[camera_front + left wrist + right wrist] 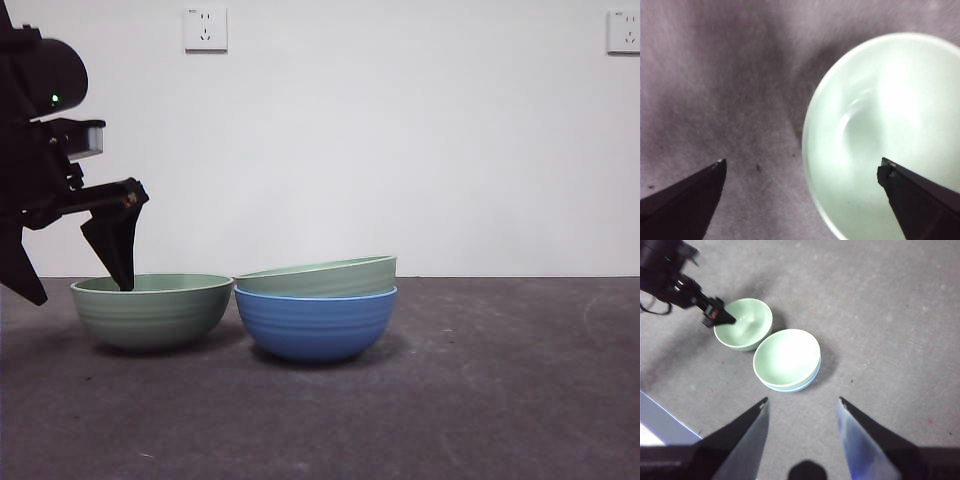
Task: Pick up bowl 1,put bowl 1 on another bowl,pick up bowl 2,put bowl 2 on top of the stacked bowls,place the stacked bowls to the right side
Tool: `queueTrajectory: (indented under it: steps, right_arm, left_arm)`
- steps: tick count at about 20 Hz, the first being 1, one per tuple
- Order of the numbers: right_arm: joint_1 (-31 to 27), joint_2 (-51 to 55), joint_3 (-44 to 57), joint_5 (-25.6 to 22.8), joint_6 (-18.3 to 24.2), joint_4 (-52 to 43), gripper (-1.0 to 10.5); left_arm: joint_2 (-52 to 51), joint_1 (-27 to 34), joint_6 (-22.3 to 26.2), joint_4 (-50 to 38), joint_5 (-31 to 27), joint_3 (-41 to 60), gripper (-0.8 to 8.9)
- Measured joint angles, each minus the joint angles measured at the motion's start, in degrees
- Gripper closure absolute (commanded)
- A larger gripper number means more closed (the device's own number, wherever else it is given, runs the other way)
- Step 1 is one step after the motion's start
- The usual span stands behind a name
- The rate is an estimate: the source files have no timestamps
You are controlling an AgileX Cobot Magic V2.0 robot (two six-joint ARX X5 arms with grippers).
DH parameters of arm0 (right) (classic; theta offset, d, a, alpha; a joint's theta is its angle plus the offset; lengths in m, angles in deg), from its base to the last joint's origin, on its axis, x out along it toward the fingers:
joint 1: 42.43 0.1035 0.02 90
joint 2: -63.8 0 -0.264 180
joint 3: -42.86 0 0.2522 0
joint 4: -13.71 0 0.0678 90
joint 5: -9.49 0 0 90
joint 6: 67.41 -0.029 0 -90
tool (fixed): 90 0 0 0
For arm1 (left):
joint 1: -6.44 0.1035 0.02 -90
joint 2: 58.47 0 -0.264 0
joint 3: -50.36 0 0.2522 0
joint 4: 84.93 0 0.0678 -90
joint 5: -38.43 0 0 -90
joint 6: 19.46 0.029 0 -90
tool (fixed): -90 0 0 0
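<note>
A pale green bowl [150,312] stands alone on the table at the left. My left gripper [122,278] is open and straddles this bowl's left rim, with one jaw inside the bowl [890,125] and the other outside over the table. To its right stands the blue ribbed bowl [315,325], with a second pale green bowl [320,277] nested in it, slightly tilted. The two bowls' sides almost touch. My right gripper [801,402] hangs open high above the table, holding nothing. From there I see the nested pair [786,359], the lone green bowl [747,325] and the left gripper [722,316].
The dark grey table [500,380] stretches to the right of the blue bowl. A white wall with two sockets [205,28] stands behind. A pale blue-white edge [660,425] shows at one corner of the right wrist view.
</note>
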Motion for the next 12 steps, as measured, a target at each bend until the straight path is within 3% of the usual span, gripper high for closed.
queueTrajectory:
  steps: [7, 12]
  right_arm:
    - [0.0, 0.83, 0.0, 0.02, -0.02, 1.81, 7.3]
    - [0.0, 0.9, 0.0, 0.02, -0.02, 2.47, 7.3]
  left_arm:
    - [-0.04, -0.02, -1.36, -0.83, 3.1, -0.02, 8.27]
    - [-0.04, -0.37, -1.75, -0.87, 3.37, -0.02, 8.22]
